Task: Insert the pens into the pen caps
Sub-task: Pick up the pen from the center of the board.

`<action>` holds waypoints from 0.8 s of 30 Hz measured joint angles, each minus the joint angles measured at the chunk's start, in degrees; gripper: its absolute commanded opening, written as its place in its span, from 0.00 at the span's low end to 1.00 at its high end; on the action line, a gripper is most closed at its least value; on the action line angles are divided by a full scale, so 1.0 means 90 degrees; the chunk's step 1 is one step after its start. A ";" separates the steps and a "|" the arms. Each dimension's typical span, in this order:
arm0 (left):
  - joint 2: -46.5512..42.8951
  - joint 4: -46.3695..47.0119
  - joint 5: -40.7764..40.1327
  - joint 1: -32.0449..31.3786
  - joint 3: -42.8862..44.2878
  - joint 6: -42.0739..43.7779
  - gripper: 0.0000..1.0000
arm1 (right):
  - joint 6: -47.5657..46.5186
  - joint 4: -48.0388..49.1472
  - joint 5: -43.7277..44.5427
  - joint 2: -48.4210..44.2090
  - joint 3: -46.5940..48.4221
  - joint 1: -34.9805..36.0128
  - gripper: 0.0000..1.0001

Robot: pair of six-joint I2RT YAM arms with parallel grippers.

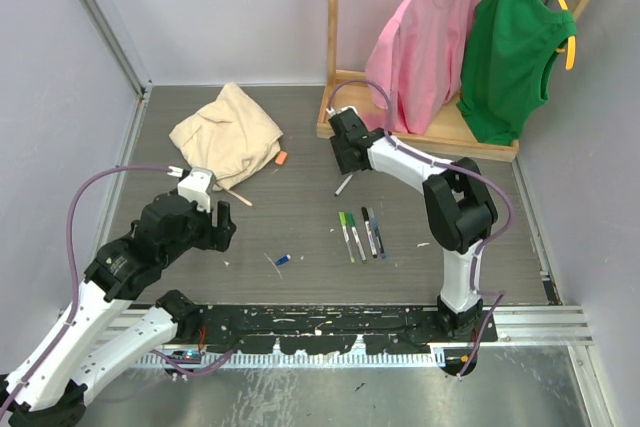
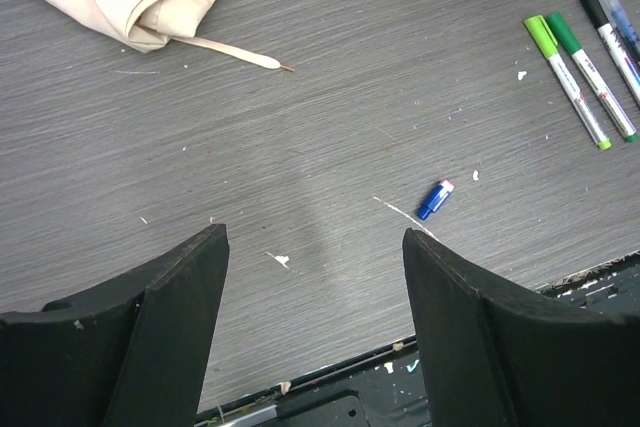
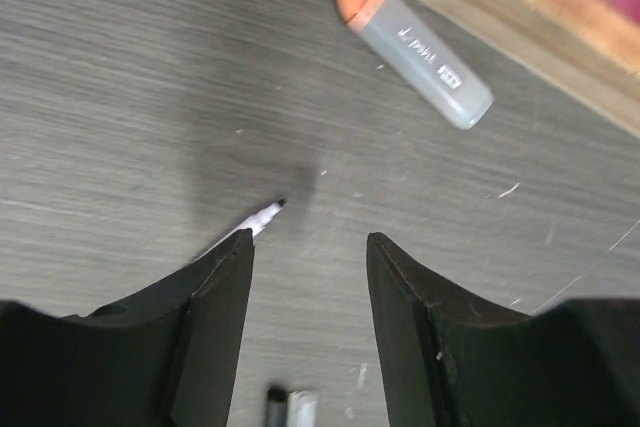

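Several capped pens [image 1: 360,233] lie in a row mid-table; the left wrist view shows two green ones [image 2: 578,79] and darker ones [image 2: 612,25]. A white pen [image 1: 343,185] lies below my right gripper [image 1: 347,152]. Its black tip [image 3: 264,215] pokes out beside the left finger, and the open jaws [image 3: 308,237] hold nothing. A grey pen with an orange tip [image 3: 405,42] lies by the wooden base. A blue cap [image 2: 434,199] [image 1: 283,260] lies ahead and to the right of my open left gripper [image 2: 315,232] [image 1: 224,215]. An orange cap [image 1: 281,158] sits by the cloth.
A beige cloth [image 1: 228,132] is bunched at the back left, with a thin tan stick [image 2: 235,50] beside it. A wooden rack base [image 1: 430,132] holds pink and green garments at the back right. A black rail [image 1: 320,322] runs along the near edge.
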 measured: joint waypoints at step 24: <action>-0.0044 -0.0019 0.0046 0.0000 -0.0012 0.0015 0.72 | -0.3672 -0.0199 -0.2220 0.1209 0.1409 -0.1605 0.57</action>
